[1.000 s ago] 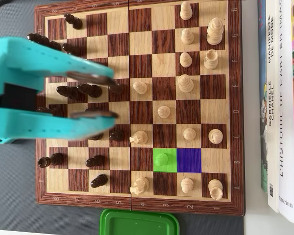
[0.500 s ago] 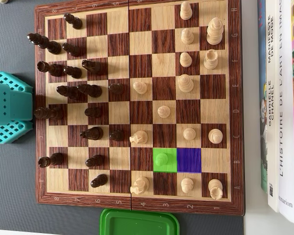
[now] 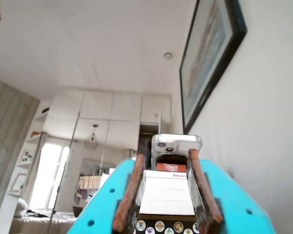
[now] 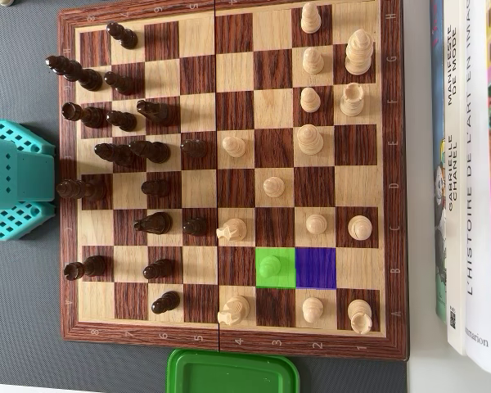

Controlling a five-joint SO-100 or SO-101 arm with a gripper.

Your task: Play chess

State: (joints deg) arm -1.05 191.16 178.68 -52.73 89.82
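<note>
The wooden chessboard [image 4: 397, 164] lies in the overhead view, with dark pieces [image 4: 131, 151] on its left half and light pieces [image 4: 311, 139] on its right half. A light pawn stands on a green-tinted square [image 4: 270, 268]. The square to its right is tinted purple [image 4: 315, 268] and holds no piece. The turquoise arm [image 4: 16, 180] sits off the board's left edge. In the wrist view my gripper [image 3: 166, 156] points out over the room. Its brown-padded fingers [image 3: 129, 192] are nearly closed with nothing between them.
Books [image 4: 466, 164] lie along the board's right side and a green lid [image 4: 233, 372] lies below its lower edge. In the wrist view a phone [image 3: 176, 145] and a white stack [image 3: 166, 195] stand ahead, with a framed picture [image 3: 210, 58] on the right wall.
</note>
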